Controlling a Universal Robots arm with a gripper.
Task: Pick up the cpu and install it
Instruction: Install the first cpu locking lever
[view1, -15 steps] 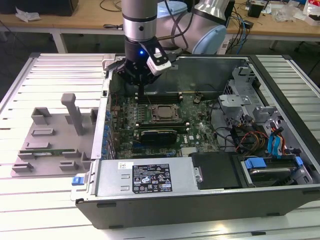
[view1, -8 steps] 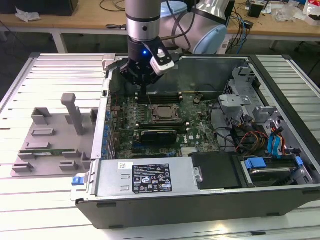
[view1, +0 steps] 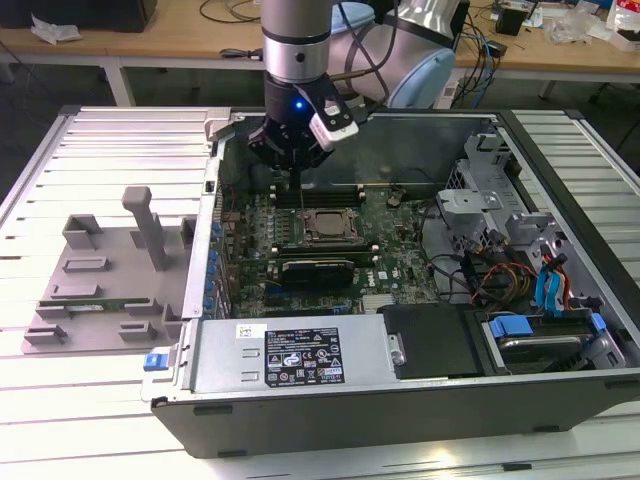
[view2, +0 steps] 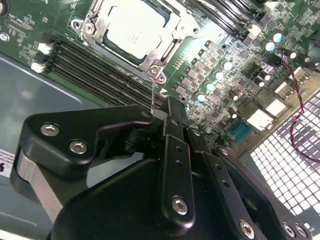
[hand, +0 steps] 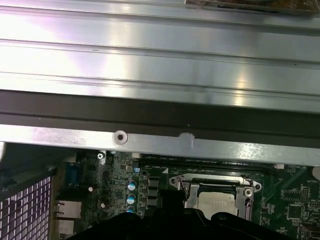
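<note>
The cpu (view1: 325, 224) lies flat in its socket on the green motherboard, its silver top framed by the metal load plate, and shows in both wrist views (view2: 134, 30) (hand: 218, 201). My gripper (view1: 293, 166) hangs inside the open computer case just behind the socket, over the memory slots (view2: 95, 62). Its black fingers (view2: 172, 150) stand together, shut. A thin metal socket lever (view2: 152, 92) rises from the socket's corner up to the fingertips; whether it is pinched between them I cannot tell.
A grey parts fixture (view1: 110, 270) sits on the slatted table at the exterior view's left. Inside the case, a labelled power supply box (view1: 300, 355) is near the front, with drive bays and cables (view1: 530, 275) at the right. The case's metal wall (hand: 160, 145) runs close behind the gripper.
</note>
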